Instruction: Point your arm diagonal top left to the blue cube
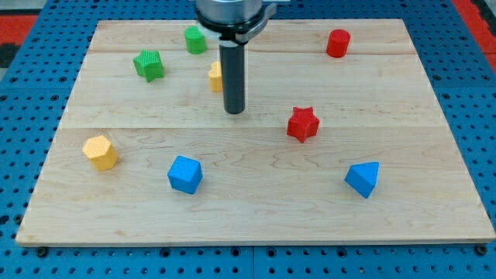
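Blue cube [184, 174] below-left of tool [234, 111]

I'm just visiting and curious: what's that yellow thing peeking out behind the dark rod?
A yellow block sits behind the rod, toward the view's top. Only its left part shows; the rod covers the rest, so its shape is unclear. My tip rests on the wooden board just below it.

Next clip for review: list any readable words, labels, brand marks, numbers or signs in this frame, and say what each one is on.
None: no text, number, logo or sign can be read anywhere in this view.
The pale wooden board, the blue pegboard surface around it, the dark rod ending in my tip and the blocks, such as the blue cube and the red star-shaped block, are all unmarked.
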{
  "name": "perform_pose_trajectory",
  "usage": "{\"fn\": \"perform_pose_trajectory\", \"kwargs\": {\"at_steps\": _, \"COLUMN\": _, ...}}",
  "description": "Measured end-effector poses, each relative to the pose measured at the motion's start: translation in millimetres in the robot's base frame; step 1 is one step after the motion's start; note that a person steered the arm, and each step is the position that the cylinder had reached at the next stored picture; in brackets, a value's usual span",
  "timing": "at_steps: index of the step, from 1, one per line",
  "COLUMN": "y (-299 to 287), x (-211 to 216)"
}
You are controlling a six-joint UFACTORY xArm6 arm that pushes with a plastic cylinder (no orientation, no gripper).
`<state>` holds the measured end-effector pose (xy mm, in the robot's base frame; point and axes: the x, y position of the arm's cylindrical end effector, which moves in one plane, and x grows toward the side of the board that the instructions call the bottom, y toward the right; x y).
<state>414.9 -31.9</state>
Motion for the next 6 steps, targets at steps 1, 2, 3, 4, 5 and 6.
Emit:
{"fn": "perform_pose_trajectory", "kwargs": {"at_steps": 1, "y": -11, "x": 9}}
{"fn": "perform_pose_trajectory", "kwargs": {"at_steps": 2, "y": -11, "x": 9}}
{"fn": "perform_pose_trajectory", "kwargs": {"at_steps": 3, "y": -28, "x": 9}}
{"fn": "perform_pose_trajectory", "kwargs": {"at_steps": 4, "y": -84, "x": 10}}
{"fn": "perform_pose_trajectory", "kwargs": {"at_steps": 5, "y": -104, "x": -1}}
{"fn": "perform_pose_trajectory", "kwargs": {"at_steps": 6, "y": -102, "x": -6}}
